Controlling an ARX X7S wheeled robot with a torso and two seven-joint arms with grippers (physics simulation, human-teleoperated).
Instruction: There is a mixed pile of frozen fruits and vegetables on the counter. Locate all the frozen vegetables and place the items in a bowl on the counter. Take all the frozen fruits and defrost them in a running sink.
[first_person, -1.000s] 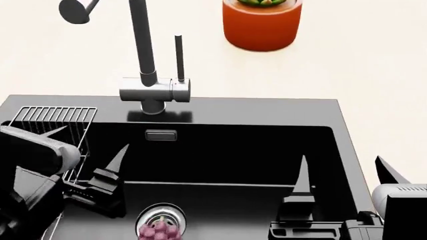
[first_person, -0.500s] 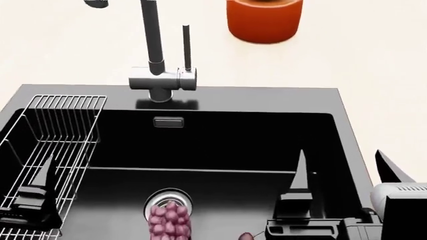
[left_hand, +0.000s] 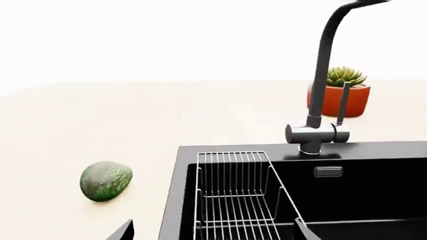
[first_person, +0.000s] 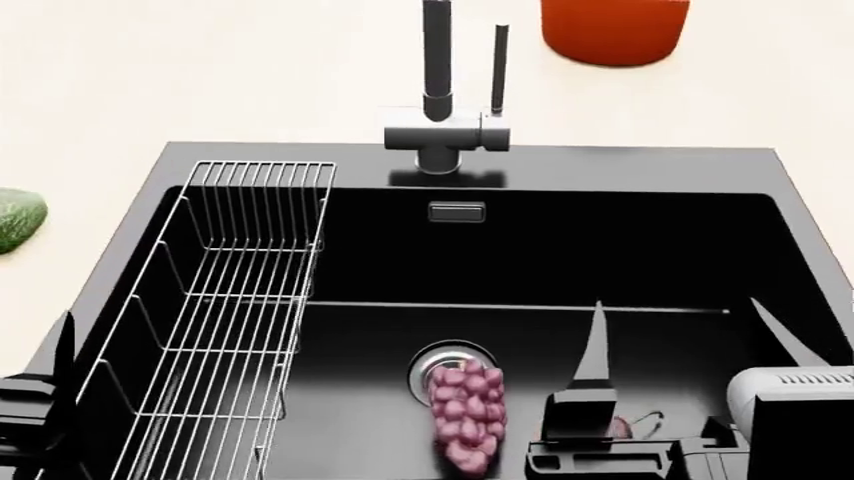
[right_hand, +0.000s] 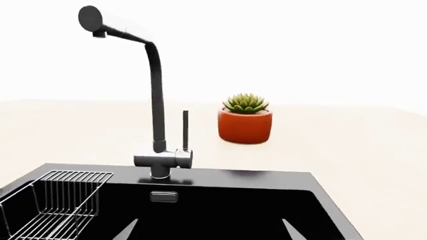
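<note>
I see cherry (first_person: 625, 425) mostly hidden behind right end effector (first_person: 681, 350) finger, lower right of head frame. Mottled green oval (first_person: 19, 220) cut by left edge. Orange pot (first_person: 614, 30) cropped at top. Left end effector (first_person: 60, 350) barely visible, can't judge its opening.

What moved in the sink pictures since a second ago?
The left tool slid out past the wire rack toward the counter's side, and the view swung left, revealing the green oval. The pink cluster stayed by the drain; the right tool barely moved.
</note>
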